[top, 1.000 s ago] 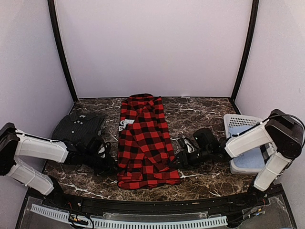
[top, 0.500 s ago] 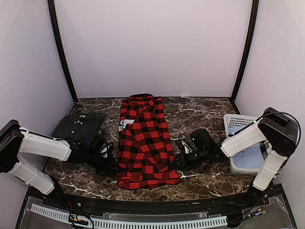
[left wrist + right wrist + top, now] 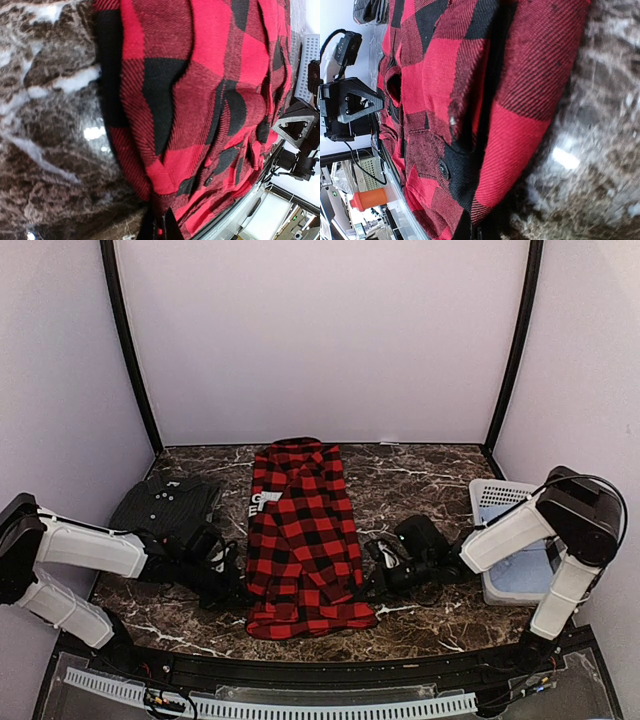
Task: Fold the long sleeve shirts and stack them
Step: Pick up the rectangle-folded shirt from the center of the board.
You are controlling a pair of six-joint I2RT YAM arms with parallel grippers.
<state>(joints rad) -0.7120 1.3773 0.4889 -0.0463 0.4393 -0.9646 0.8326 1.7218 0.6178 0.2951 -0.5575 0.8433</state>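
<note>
- Top external view: the red checked shirt lies lengthwise down the middle of the tabletop. It is folded into a long narrow strip, with one short end near the arms.
- The left fingers and the right fingers sit low at opposite sides of that near end. Each pair is closed on the shirt's edge, and the wrist views show the checked cloth running right into the pinched tips.
- Gripping both near corners at once looks meant to keep that end straight, so it can be carried toward the far end in one even fold.
- The dark shirt rests as a folded bundle at the left, behind the left arm and apart from the red one. It looks like the base for the stack.
- A white basket stands at the right edge beside the right arm, and neither arm touches it.
- One risk, as I judge it: the strip has several layers, so a pinch may catch only some of them and let the rest sag.
</note>
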